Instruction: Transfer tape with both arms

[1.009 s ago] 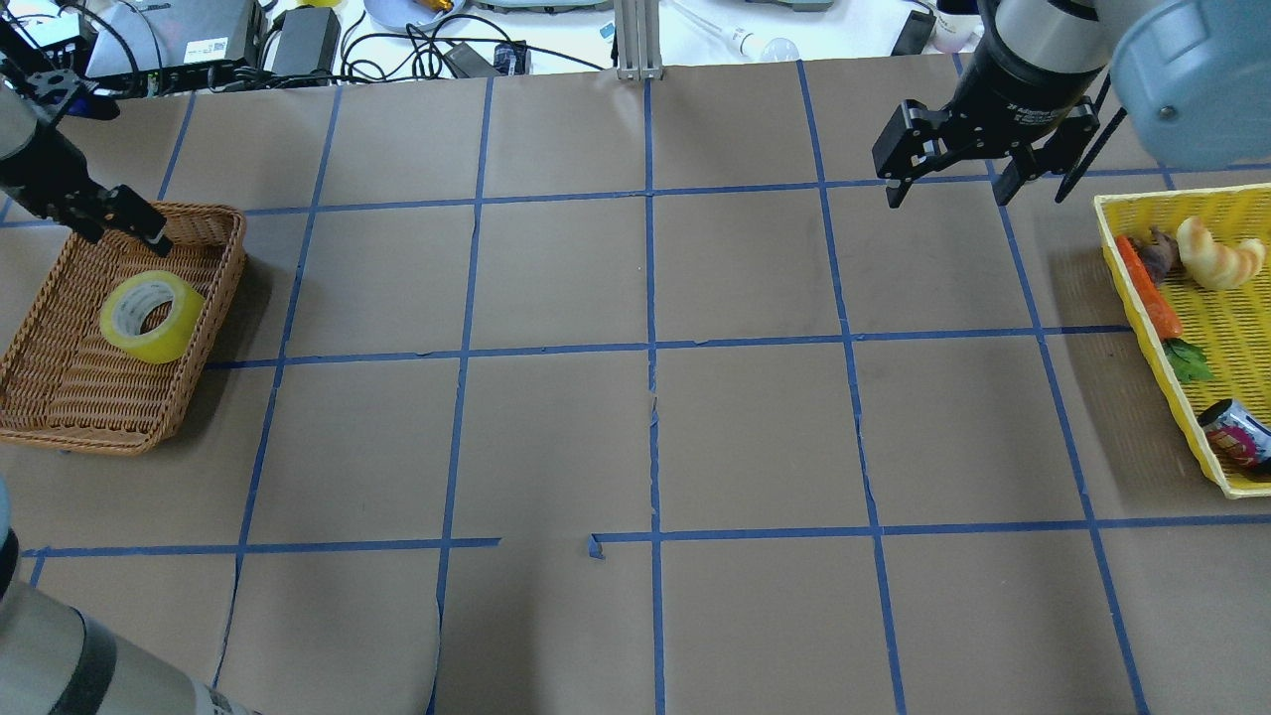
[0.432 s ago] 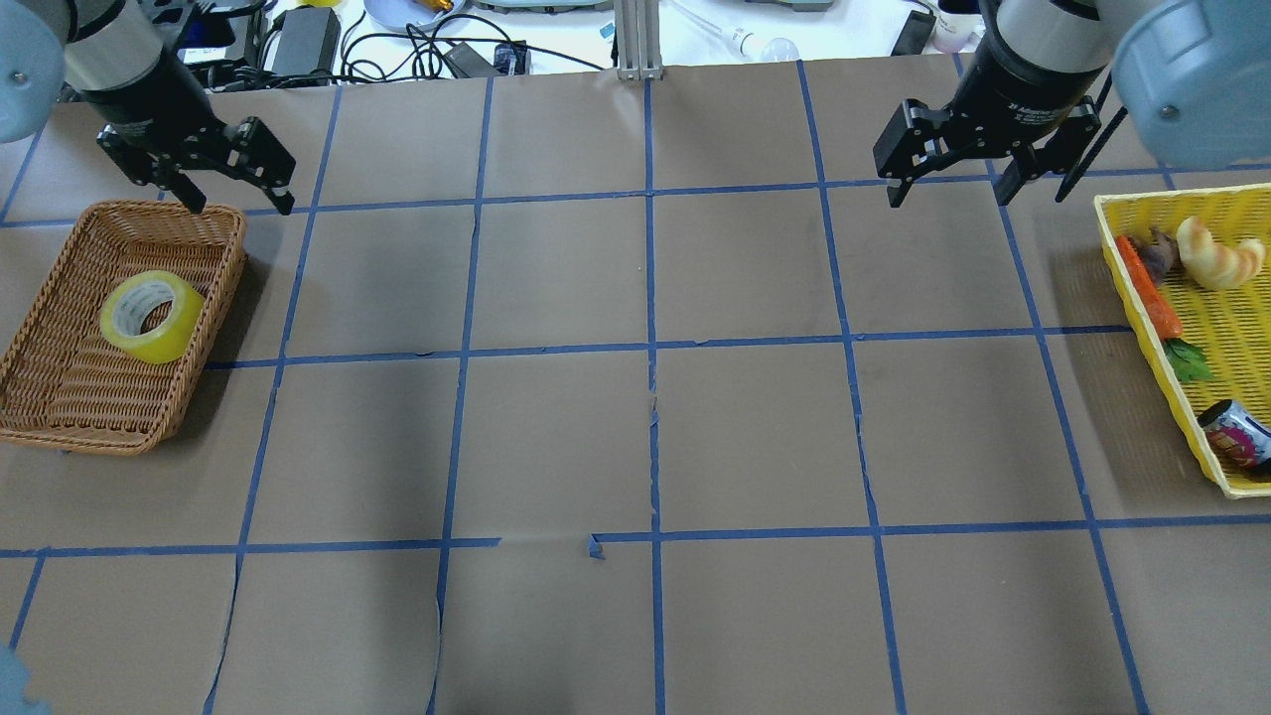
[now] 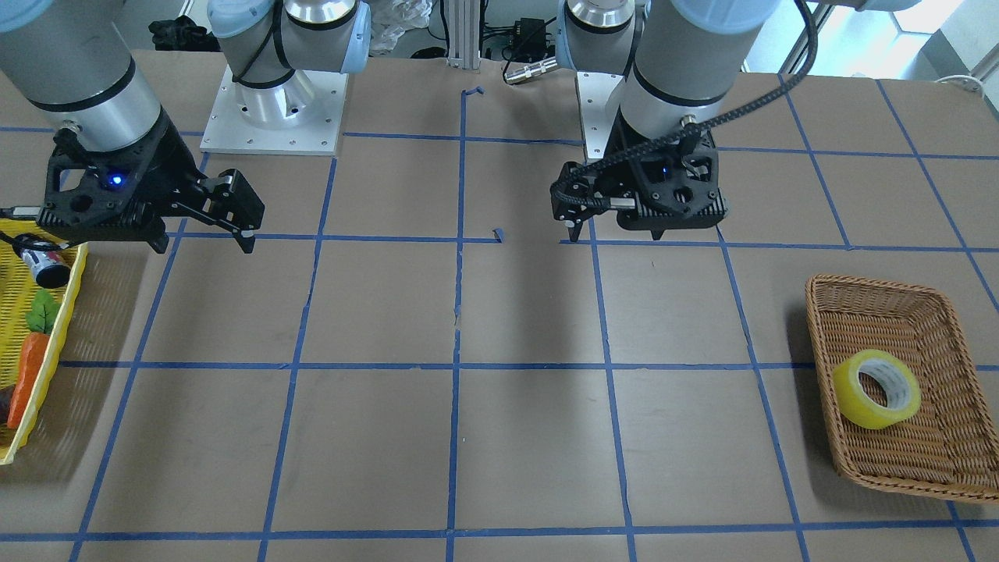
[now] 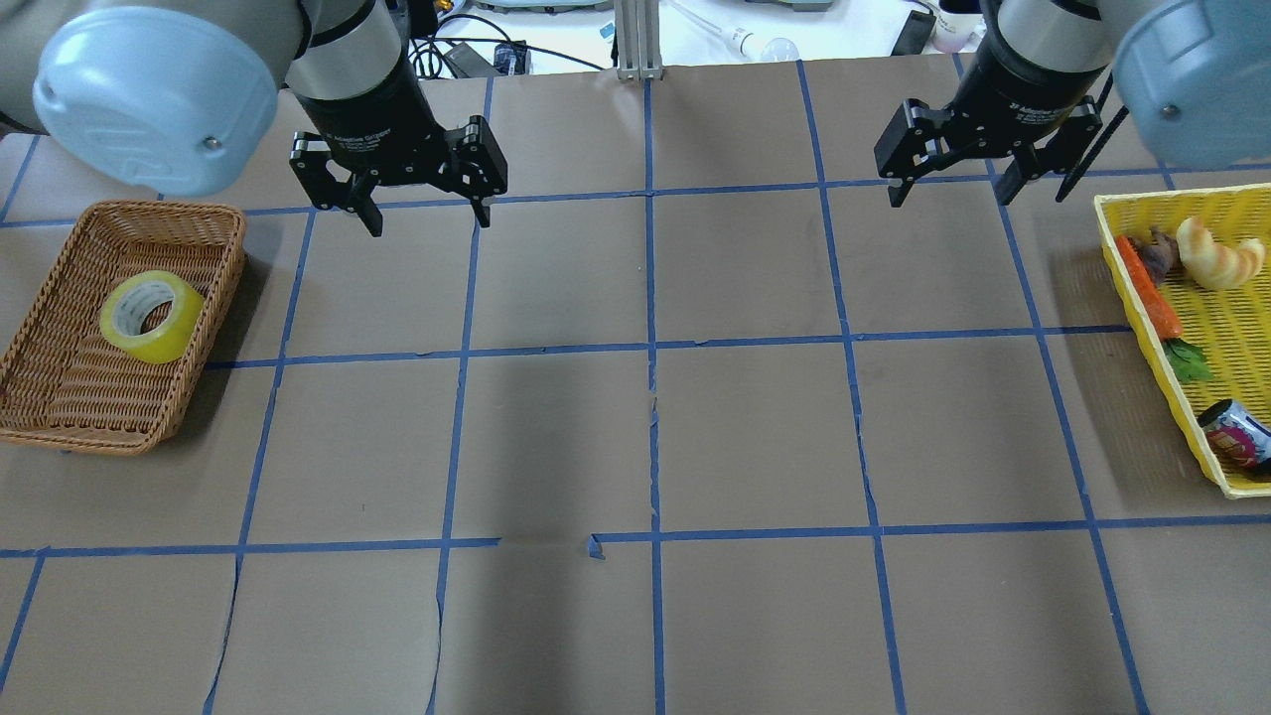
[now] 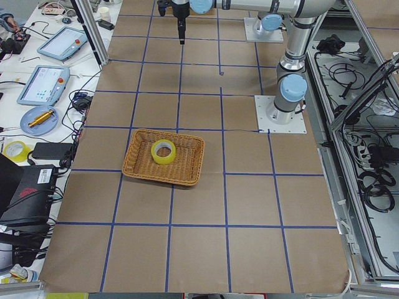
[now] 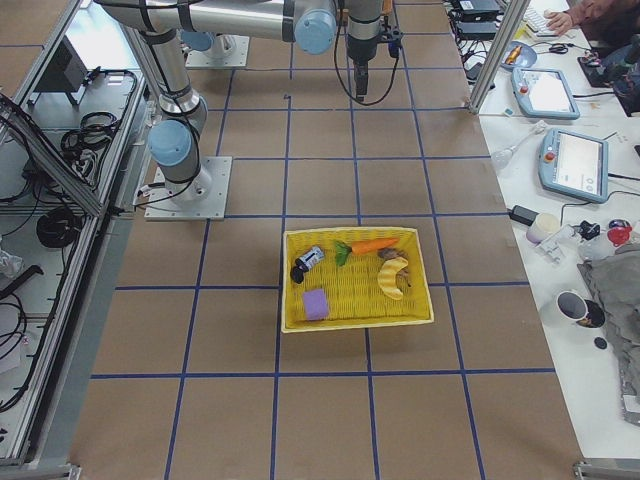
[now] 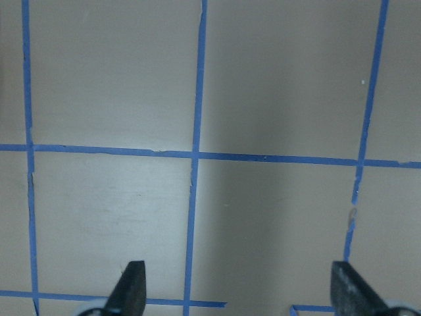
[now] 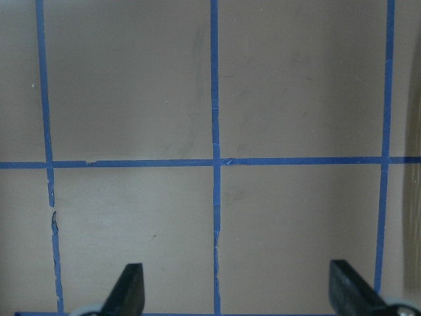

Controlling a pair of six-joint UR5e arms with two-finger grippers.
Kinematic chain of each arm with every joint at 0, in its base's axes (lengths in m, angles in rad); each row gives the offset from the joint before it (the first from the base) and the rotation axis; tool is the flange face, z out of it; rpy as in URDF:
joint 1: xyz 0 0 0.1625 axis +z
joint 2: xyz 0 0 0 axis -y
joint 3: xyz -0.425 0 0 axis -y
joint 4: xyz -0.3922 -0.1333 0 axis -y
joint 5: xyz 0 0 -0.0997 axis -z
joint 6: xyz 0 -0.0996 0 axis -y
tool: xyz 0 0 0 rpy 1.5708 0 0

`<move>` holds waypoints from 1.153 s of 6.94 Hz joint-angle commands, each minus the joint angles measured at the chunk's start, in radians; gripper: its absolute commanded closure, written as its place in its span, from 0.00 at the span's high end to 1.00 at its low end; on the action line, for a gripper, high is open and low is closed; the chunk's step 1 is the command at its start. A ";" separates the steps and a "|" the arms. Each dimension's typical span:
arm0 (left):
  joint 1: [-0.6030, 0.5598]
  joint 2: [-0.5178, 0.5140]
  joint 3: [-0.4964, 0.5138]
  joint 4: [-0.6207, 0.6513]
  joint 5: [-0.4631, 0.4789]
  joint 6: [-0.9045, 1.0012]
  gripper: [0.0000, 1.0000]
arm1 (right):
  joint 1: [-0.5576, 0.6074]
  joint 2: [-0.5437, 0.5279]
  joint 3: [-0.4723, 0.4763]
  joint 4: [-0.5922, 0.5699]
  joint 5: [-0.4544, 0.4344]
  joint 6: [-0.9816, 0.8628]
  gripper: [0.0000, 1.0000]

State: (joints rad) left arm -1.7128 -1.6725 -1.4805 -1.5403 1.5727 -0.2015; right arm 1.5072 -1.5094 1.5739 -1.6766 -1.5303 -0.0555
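The yellow tape roll [image 4: 151, 316] lies flat in a brown wicker basket [image 4: 60, 392] at the table's left end. It also shows in the front view [image 3: 876, 388] and in the exterior left view [image 5: 163, 151]. My left gripper [image 4: 429, 224] hangs open and empty above the bare table, to the right of the basket and farther back. Its wrist view shows only paper and blue lines between its fingertips [image 7: 131, 289]. My right gripper [image 4: 948, 201] is open and empty over the far right of the table. It also shows in the front view [image 3: 204, 243].
A yellow mesh basket [image 4: 1236, 328] at the right edge holds a carrot, a croissant, a can and other items; it also shows in the exterior right view [image 6: 355, 310]. Cables and devices [image 4: 397, 40] lie beyond the far edge. Blue tape lines grid the brown paper.
My left arm has swung from over the wicker basket's far corner to the right, away from the basket, with its gripper still open. The tape and the right arm have not moved.
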 commanded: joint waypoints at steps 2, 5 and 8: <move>0.100 0.079 -0.009 -0.007 -0.008 0.096 1.00 | 0.004 -0.009 0.000 0.012 0.002 0.000 1.00; 0.154 0.123 -0.055 -0.020 -0.045 0.159 1.00 | 0.041 -0.011 0.021 0.018 -0.007 0.002 1.00; 0.156 0.126 -0.057 0.002 -0.053 0.160 1.00 | 0.041 -0.006 0.023 0.012 0.002 0.000 1.00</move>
State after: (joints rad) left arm -1.5576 -1.5473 -1.5361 -1.5483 1.5218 -0.0381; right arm 1.5473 -1.5178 1.5961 -1.6603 -1.5288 -0.0540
